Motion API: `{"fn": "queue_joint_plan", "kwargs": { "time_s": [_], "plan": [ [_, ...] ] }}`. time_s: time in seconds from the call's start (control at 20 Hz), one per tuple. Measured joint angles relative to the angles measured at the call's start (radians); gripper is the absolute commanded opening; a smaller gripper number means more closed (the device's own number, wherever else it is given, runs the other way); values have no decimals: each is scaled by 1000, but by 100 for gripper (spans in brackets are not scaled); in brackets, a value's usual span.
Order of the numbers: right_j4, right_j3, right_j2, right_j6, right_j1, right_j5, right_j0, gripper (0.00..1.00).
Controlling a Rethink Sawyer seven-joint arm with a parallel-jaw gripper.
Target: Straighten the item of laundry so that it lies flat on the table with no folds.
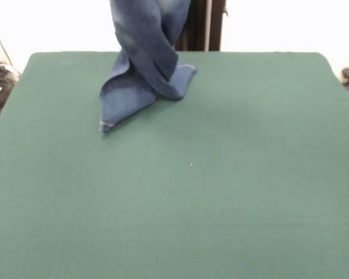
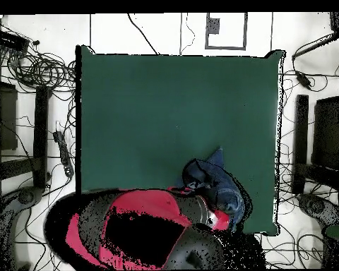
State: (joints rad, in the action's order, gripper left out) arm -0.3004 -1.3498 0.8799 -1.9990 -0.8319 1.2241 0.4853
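Observation:
The blue denim jeans (image 1: 142, 70) hang twisted from above the top edge of the front view. Their lower ends rest in a crumpled fold on the dark green table (image 1: 232, 186) near its far side, left of centre. In the overhead view the jeans (image 2: 211, 180) lie bunched near the table's (image 2: 151, 106) bottom edge, right of centre. The red and black arm (image 2: 144, 219) reaches over them there. My gripper (image 2: 216, 212) sits at the arm's end above the jeans, shut on their upper part and holding it off the table.
The robot's dark pedestal (image 1: 206, 23) stands behind the table's far edge. Cables and equipment (image 2: 38, 70) lie on the floor along both sides of the table. The jeans sit close to the table's edge by the robot.

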Motion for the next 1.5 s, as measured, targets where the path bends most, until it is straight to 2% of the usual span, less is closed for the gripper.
{"fn": "queue_joint_plan", "kwargs": {
  "time_s": [0.25,0.5,0.85,1.5],
  "plan": [
    [-11,33,23,0,-42,82,6,0],
    [-106,91,86,0,-65,140,38,0],
    [-186,178,140,0,-107,197,36,0],
    [-228,216,146,0,-234,202,-23,0]
  ]
}}
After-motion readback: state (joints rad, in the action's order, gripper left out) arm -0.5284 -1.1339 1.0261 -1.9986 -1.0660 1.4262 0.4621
